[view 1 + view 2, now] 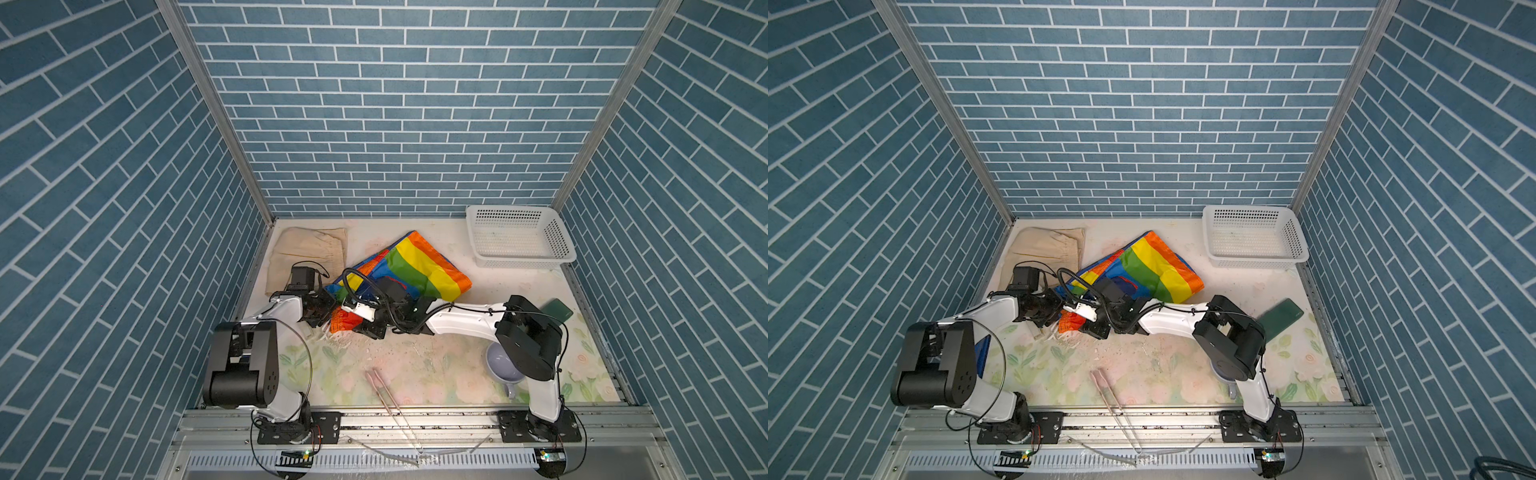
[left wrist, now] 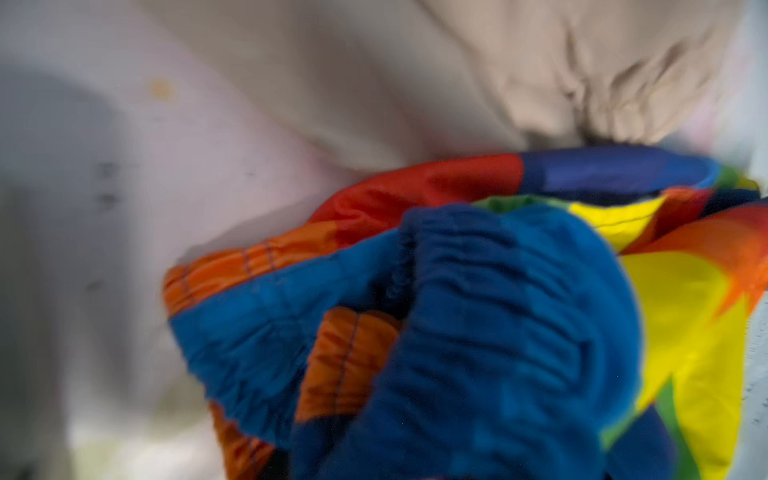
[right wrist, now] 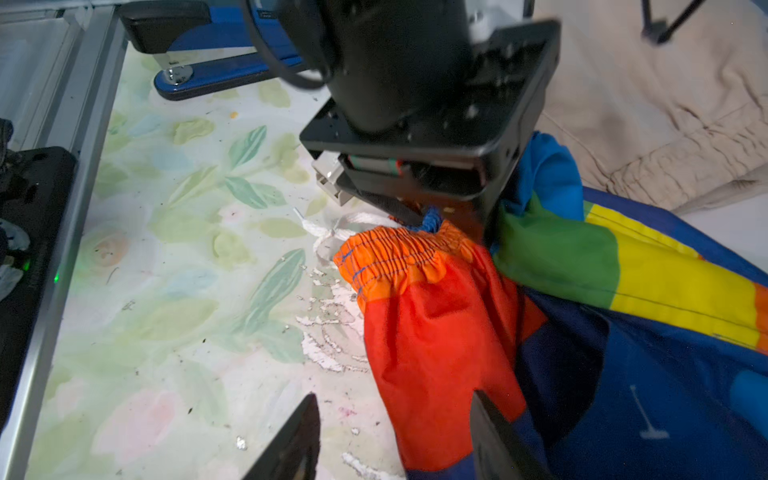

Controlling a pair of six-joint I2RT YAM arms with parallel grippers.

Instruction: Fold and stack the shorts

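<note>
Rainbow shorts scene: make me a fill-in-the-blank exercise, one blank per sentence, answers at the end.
In both top views the beige shorts lie ____ of the rainbow shorts.
Their drawstring is ____.
The white basket stands in the far ____ corner.
The right gripper is ____, not shut.
Answers: left, white, right, open.

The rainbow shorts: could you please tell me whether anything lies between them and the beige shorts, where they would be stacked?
Nothing visible lies between them. The rainbow shorts and the beige shorts sit side by side; only the two claws, near the rainbow waistband, are close by.
</note>
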